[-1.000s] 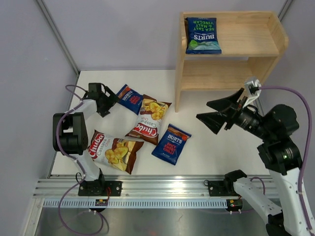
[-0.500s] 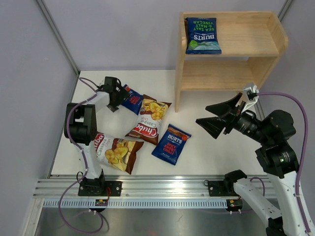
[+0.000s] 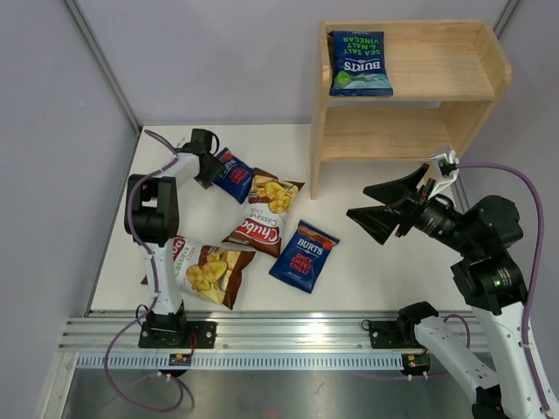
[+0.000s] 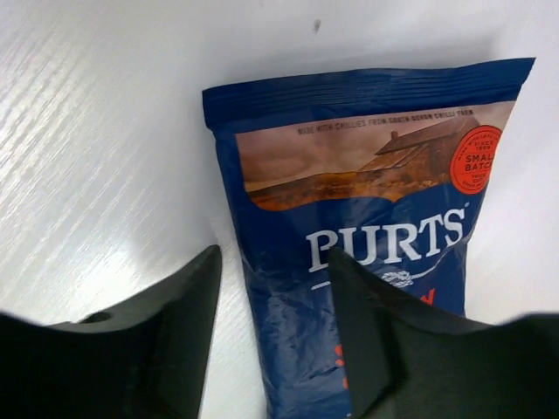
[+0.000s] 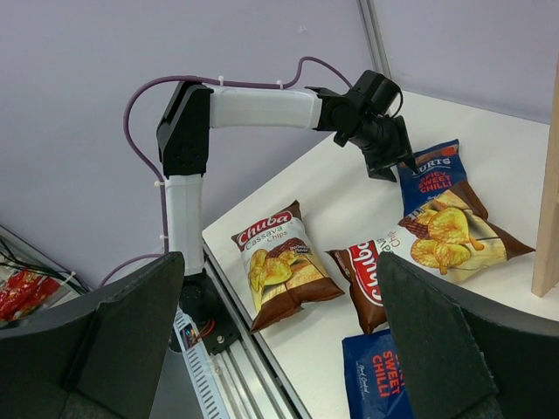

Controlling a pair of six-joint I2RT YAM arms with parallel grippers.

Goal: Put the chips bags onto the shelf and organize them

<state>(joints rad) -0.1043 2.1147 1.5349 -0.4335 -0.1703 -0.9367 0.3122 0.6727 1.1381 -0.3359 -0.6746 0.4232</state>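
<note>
My left gripper is down on the table at the left edge of a small dark blue Burts bag. In the left wrist view that bag lies flat. The gripper is half-closed astride the bag's left edge, with white table still showing between the left finger and the bag. Another red-lettered Burts bag and two Chuba bags lie mid-table. A green-lettered Burts bag stands on the top tier of the wooden shelf. My right gripper hangs wide open and empty above the table's right side.
The right wrist view looks across the table at the left arm, the near Chuba bag and the shelf's side panel. Grey walls close in the table at the back and left. A metal rail runs along the near edge.
My left gripper has moved right across the table to the blue Burts bag and its jaws have narrowed over the bag's edge. The right arm has barely shifted.
</note>
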